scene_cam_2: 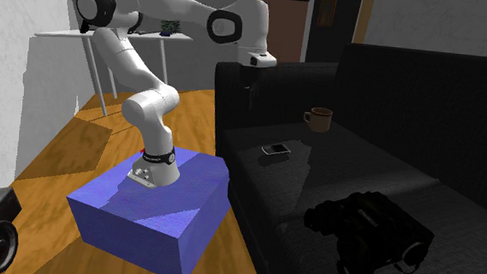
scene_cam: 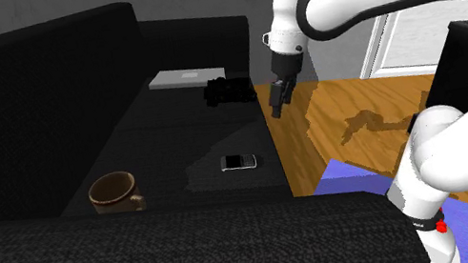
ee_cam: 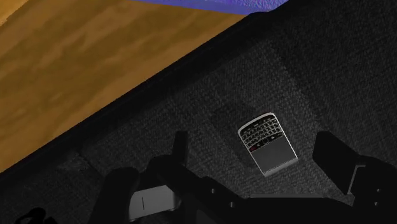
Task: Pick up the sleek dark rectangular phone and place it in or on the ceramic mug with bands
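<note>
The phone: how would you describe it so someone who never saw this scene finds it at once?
Look at the black sofa, along the seat's front edge. Between the brown mug and the black binoculars lies the phone, flat. It is a small silver-rimmed slab with a keypad, far thinner than either neighbour.

Black phone [ee_cam: 267,143] with silver rim and pale keypad, brown mug [scene_cam: 114,191], black coarse-weave sofa [scene_cam: 28,120], blue-violet stand [scene_cam_2: 143,212], orange-brown wood-grain floor [scene_cam_2: 70,148], black binoculars [scene_cam_2: 370,233], white arm [scene_cam_2: 149,110] with dark joints

Black binoculars [scene_cam_2: 370,233] and a flat grey slab [scene_cam: 187,76] lie on the dark sofa [scene_cam: 28,120].
</note>
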### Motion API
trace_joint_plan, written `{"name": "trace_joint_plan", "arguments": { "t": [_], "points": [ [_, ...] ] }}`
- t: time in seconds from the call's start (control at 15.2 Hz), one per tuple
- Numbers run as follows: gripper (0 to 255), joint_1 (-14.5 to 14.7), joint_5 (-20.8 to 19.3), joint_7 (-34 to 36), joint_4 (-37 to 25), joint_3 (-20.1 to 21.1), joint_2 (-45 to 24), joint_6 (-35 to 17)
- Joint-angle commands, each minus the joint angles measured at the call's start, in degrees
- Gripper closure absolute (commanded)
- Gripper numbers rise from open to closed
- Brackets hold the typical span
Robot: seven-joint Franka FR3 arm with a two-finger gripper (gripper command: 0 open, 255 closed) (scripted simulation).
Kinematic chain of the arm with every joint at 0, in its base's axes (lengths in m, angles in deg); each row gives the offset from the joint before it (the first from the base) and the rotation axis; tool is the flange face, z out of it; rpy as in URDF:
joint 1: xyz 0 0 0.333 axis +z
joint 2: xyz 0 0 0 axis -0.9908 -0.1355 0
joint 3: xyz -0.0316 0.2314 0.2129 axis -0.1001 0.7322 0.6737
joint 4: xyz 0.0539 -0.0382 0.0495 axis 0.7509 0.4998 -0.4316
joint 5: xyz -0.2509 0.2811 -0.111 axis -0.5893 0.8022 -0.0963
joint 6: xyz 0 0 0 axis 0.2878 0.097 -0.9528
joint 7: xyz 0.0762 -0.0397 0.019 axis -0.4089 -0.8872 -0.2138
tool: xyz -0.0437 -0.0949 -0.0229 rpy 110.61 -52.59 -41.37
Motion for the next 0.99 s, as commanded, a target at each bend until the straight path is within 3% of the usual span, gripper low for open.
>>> {"name": "trace_joint_plan", "arguments": {
  "t": [0.0, 0.66, 0.92],
  "points": [
    [0, 1.0, 0.1, -1.8, 1.2, 0.4, -2.8, -4.1],
    [0, 5.3, -0.1, -10.0, 1.8, 2.9, -21.0, -23.1],
    [0, 5.3, -0.2, -10.0, 2.8, 3.1, -22.8, -25.8]
  ]
}}
